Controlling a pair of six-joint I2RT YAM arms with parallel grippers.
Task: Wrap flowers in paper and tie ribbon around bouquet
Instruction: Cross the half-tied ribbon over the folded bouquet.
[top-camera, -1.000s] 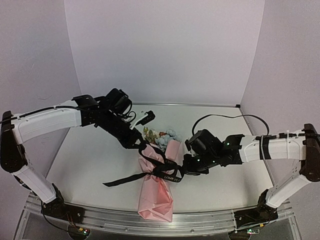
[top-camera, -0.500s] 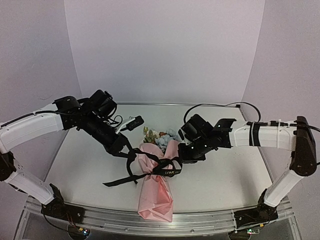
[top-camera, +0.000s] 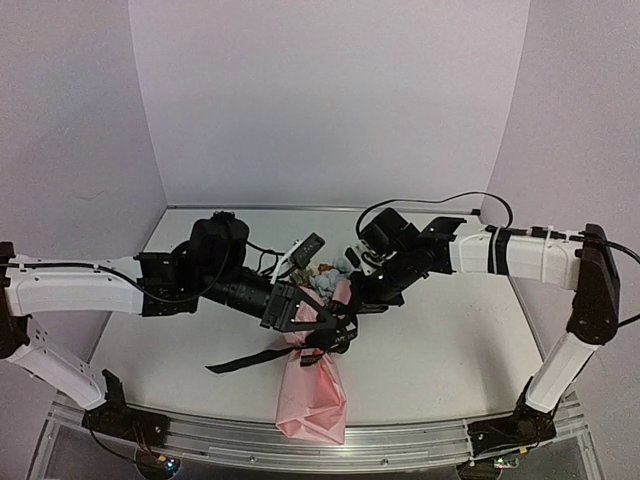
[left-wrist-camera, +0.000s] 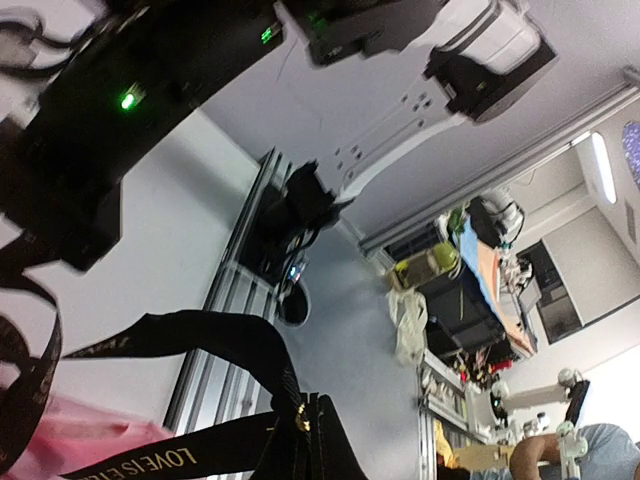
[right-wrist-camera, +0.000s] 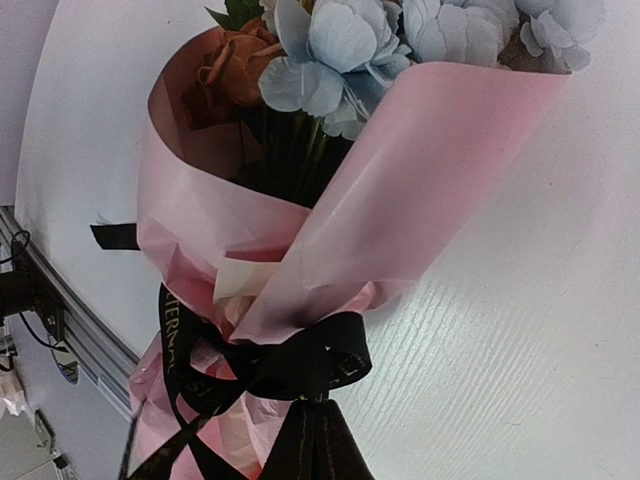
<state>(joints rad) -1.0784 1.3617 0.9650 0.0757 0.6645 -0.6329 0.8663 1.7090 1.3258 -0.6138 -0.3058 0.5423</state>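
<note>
Top external: left claw (top-camera: 298, 316), right claw (top-camera: 352, 306) converged at bouquet (top-camera: 312, 392), pinching ribbon (top-camera: 248, 358).

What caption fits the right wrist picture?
Shut fingers pinch the black ribbon wrapped around the pink bouquet.

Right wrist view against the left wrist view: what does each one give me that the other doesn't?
Right wrist only: the flowers in the open mouth of the paper cone, ribbon wrapped around its waist. Left wrist only: the right arm overhead and cluttered benches in the background. Both: black ribbon against pink paper, and each view's own hand, the right hand and the left hand, shut on that ribbon.
</note>
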